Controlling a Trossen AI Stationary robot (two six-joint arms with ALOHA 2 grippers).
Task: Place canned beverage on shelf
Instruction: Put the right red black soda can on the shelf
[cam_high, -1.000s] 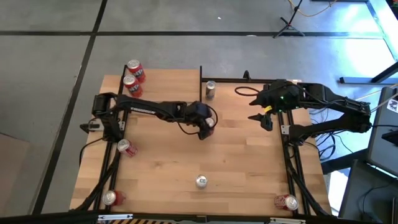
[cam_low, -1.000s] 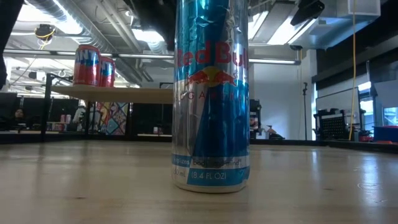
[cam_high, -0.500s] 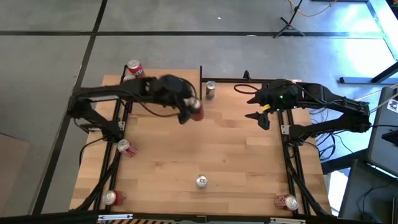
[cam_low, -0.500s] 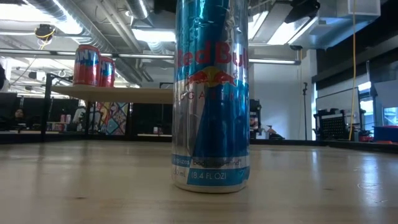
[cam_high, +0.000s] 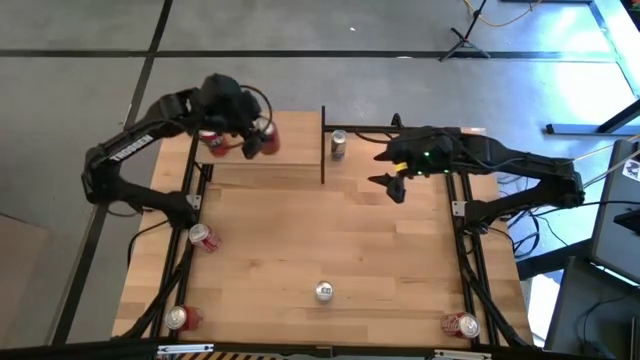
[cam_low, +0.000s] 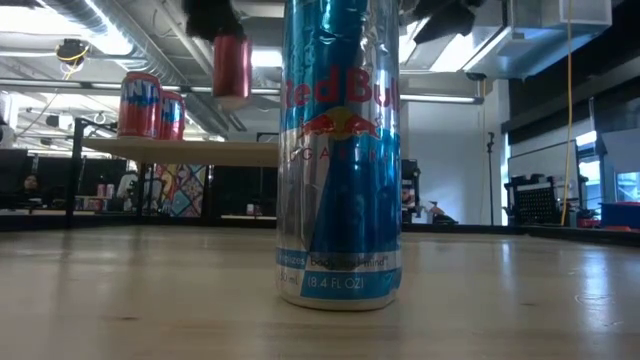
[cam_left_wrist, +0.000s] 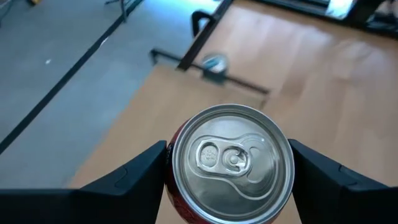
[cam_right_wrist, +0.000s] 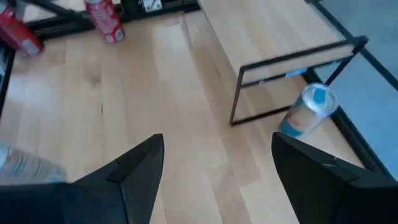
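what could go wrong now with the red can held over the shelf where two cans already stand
The left end effector holds the red aluminium can above the small light-wood shelf, well clear of the board in the low view, so an early release could drop and topple it. The two red cans already standing on the shelf are close by; a careless descent might knock them. The right end effector hangs open over the table, near the shelf's post.
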